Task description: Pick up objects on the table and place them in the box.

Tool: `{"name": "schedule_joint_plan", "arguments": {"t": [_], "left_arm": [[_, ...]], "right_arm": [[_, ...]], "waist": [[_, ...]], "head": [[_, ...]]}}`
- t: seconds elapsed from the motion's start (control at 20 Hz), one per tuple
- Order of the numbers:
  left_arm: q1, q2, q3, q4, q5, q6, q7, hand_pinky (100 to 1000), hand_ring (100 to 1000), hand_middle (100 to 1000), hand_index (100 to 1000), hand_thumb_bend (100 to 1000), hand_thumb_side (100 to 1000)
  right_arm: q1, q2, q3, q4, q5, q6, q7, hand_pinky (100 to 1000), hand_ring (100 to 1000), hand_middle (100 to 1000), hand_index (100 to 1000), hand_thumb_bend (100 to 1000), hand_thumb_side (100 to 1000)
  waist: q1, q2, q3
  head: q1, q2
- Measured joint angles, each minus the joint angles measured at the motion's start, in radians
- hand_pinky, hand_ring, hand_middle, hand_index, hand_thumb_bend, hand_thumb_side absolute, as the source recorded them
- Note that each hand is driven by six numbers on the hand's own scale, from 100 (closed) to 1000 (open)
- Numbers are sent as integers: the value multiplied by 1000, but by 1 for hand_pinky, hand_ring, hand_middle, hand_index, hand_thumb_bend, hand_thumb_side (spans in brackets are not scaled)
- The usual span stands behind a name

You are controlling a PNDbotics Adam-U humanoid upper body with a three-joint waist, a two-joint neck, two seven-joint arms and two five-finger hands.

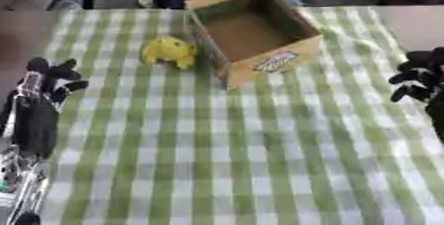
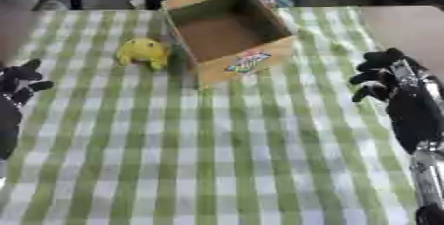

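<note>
While the yellow toy point(image 1: 169, 51) lies on the green-and-white checked cloth point(image 1: 225, 159) of the worktop, just left of the cardboard box point(image 1: 251, 33), neither hand holds anything, so the step in hand looks like the approach before a pick. The box stands open at the far middle of the worktop, tilted askew to the cloth's stripes, and its inside appears bare, which suggests that the placing has not been done for this toy. The toy sits very close to the box's left wall; whether the 2 touch cannot be told.

The left hand point(image 1: 48, 78) shows at the left edge, well apart from the toy and nearer than it, with its fingers pointing right toward the middle of the worktop and spread loosely. The right hand point(image 2: 386, 78) shows at the right edge, level with the near corner of the box, its fingers partly curled but closed on nothing.

Since the toy lies on the left side, the next move probably calls for the left hand to reach far and right, come down over the toy, close around it, then lift it over the box's left wall.
</note>
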Motion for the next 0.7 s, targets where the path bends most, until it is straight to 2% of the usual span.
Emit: {"name": "schedule_joint_plan", "arguments": {"t": [0.7], "left_arm": [[0, 2, 0, -1, 0, 1, -1, 717, 907, 506, 533, 100, 790]], "right_arm": [[0, 0, 0, 0, 0, 0, 0, 400, 566, 564, 695, 100, 660]], "waist": [[1, 0, -1]], "head": [[0, 0]]}}
